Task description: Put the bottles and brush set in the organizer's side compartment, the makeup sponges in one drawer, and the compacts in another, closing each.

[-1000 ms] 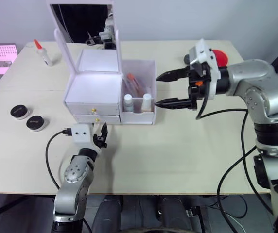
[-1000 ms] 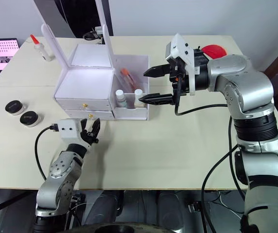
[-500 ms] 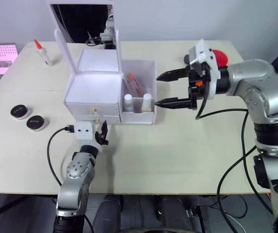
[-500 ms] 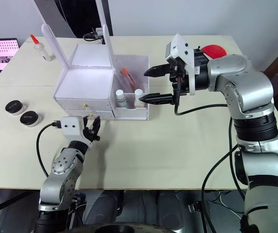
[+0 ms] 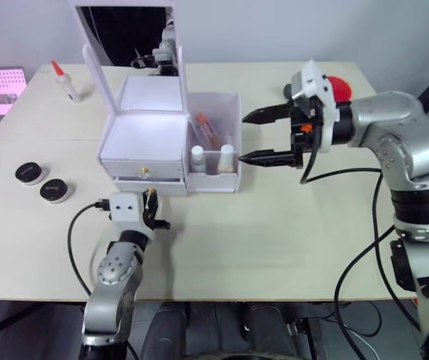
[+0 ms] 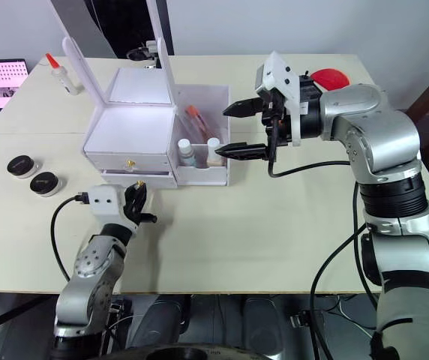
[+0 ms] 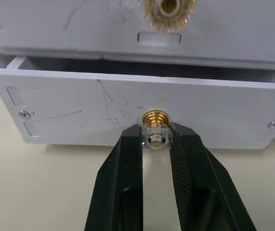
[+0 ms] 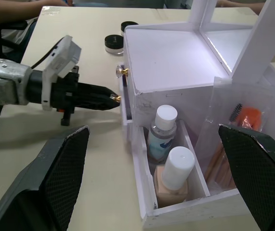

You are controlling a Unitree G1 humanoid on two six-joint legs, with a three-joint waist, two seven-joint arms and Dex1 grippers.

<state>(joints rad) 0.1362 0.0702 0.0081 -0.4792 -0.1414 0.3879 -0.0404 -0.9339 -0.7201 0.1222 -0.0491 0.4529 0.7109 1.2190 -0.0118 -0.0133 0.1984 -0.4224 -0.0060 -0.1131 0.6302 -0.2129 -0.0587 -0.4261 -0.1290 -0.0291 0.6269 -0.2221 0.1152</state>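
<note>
Left tool [image 7: 156, 139] is pinched shut on the lower drawer's knob [image 7: 156, 129], at the organizer's [image 5: 143, 135] front face; lower drawer [image 7: 137, 113] sits slightly out from the organizer, so the pull axis runs straight away from that front, toward the robot. Right tool [image 5: 263, 136] hangs wide open and empty just beside the organizer's side compartment [image 5: 214, 161], which already holds two bottles [image 8: 164, 126] and the brush set [image 8: 233, 139]. Two compacts [image 5: 42, 182] lie on the table [image 5: 274, 225], well apart from the organizer on the left-arm side, so the left arm is nearer them.
</note>
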